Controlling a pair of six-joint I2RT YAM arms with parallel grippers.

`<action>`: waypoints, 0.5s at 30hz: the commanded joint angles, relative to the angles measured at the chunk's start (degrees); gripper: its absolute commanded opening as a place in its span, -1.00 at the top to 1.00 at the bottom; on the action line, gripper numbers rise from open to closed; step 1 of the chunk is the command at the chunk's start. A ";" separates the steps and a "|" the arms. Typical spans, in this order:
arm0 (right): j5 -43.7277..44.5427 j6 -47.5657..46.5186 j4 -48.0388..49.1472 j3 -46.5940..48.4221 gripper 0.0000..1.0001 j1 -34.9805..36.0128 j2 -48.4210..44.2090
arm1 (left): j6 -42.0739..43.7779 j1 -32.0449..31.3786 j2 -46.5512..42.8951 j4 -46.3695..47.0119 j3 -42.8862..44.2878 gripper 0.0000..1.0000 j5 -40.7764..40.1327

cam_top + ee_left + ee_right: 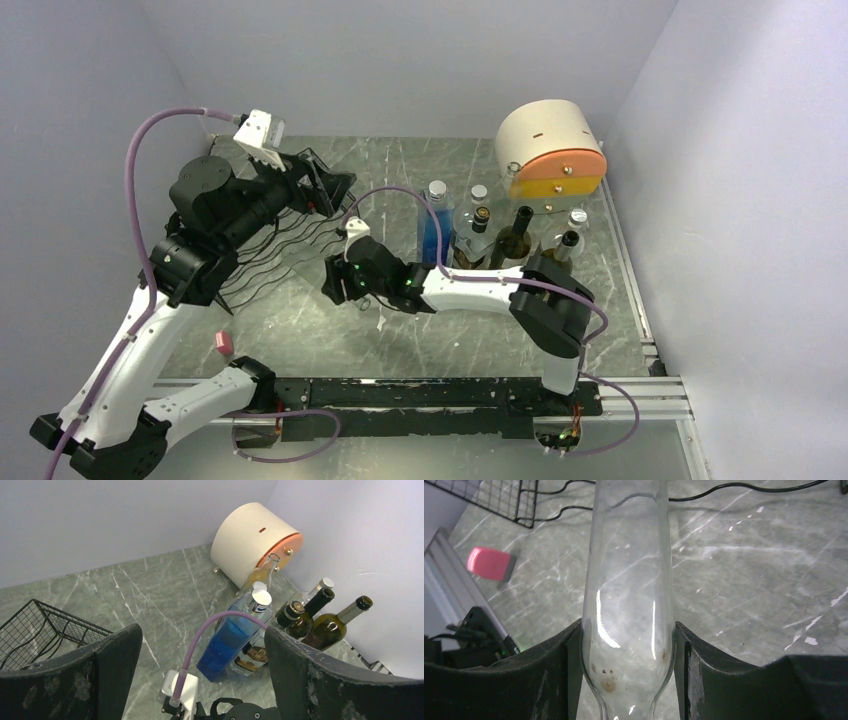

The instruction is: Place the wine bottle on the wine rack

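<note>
Bottle locked in: right gripper (pixel 628 635) is clamped on the clear wine bottle (pixel 629 555), whose long axis points straight ahead at the wine rack (pixel 285 245), just beyond on the left. Left gripper (pixel 202 630) hangs wide apart, empty, by the rack's far end.

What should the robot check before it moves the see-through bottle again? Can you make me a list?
1. Clear bottle held: ok. The right gripper is shut on it, with a finger on each side.
2. Bottle on the wine rack: not ok, not yet. Only its front end is over the rack.
3. Free cradles on the rack: cannot tell. The left arm covers part of it.
4. Left gripper empty: ok. It is open and holds nothing.
5. Other bottles out of the way: ok. They stand grouped at the far right.
</note>
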 commanded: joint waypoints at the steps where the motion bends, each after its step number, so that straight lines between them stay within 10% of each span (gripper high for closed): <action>1: 7.23 1.43 7.64 3.36 1.00 -0.77 2.53 | 0.75 -0.06 2.62 -5.17 3.88 -0.91 -2.72; 15: 16.83 -6.55 21.14 13.80 1.00 -3.45 18.13 | 1.44 -0.06 4.55 -7.89 3.77 -0.91 0.40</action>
